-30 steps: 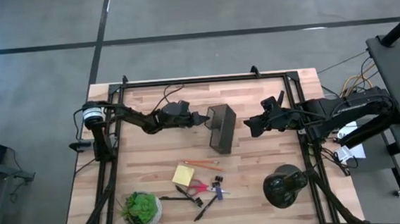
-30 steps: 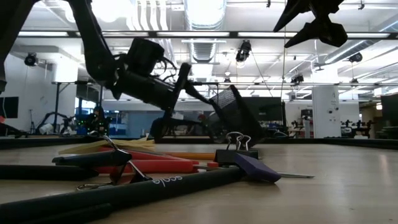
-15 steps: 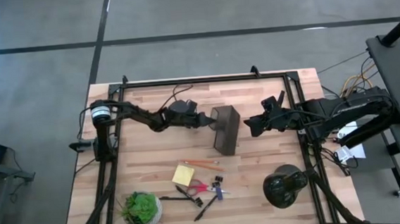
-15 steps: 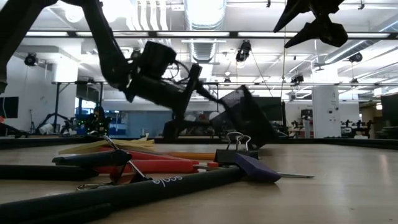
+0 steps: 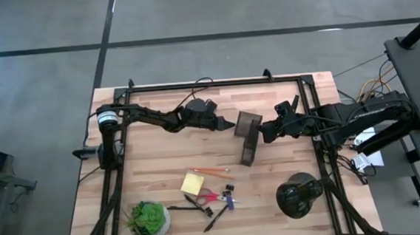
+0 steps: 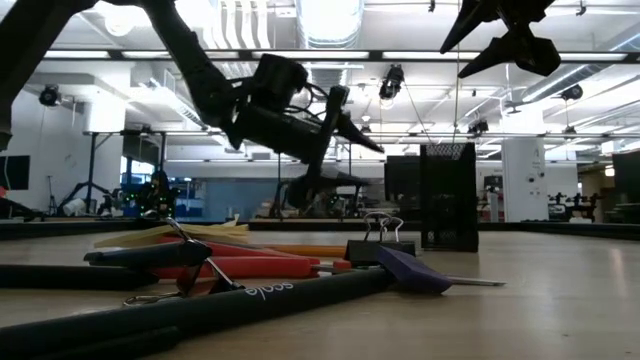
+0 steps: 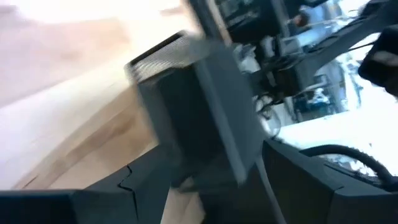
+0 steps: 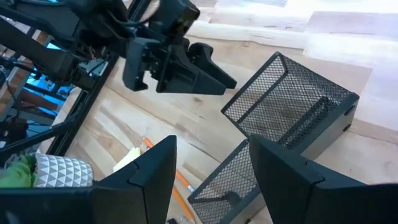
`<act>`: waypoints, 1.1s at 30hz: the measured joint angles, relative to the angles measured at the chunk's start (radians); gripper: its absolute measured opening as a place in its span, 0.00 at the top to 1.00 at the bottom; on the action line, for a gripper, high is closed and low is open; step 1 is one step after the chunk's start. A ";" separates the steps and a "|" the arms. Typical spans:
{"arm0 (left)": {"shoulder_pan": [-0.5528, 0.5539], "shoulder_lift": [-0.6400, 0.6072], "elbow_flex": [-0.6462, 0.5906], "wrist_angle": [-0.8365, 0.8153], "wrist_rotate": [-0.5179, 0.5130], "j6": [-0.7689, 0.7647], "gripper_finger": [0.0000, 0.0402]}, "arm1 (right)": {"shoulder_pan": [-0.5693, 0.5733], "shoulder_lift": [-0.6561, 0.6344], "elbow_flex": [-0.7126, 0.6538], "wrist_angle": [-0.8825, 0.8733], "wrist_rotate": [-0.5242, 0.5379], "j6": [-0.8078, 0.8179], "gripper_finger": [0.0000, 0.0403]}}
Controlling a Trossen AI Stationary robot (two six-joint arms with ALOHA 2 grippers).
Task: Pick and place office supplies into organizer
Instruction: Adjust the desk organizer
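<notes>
The left gripper [image 5: 227, 123] hangs just beside the organizer [image 5: 247, 138], fingers spread and holding nothing, tips aimed at its mesh wall. At the front of the table [image 5: 153, 158] the supplies lie bunched: the yellow sticky pad [image 5: 192, 183], the red-handled scissors [image 5: 214, 197] tangled with clips, and a black pen [image 5: 215, 218] nearest the edge. Two pencils lie side by side between that heap and the organizer, which stands upright mid-table, nothing in it that I can see. On its far side the right gripper [image 5: 264, 134] waits close by, fingers apart as well.

To my eye the box is placed and fetching comes next. I'd draw the left arm straight back so no finger snags the mesh and tips it, then take one of the two pencils first, pinching it across its middle.
</notes>
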 joint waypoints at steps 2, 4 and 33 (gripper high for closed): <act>0.000 -0.003 0.008 0.004 0.004 0.001 0.43 | 0.000 0.000 0.000 -0.002 0.000 0.007 0.51; 0.000 -0.003 0.016 -0.002 0.004 0.000 0.43 | 0.000 0.000 0.000 -0.020 0.003 0.030 0.51; -0.031 0.160 0.269 -0.151 0.143 0.055 0.59 | 0.000 0.000 0.000 -0.136 -0.001 0.074 0.51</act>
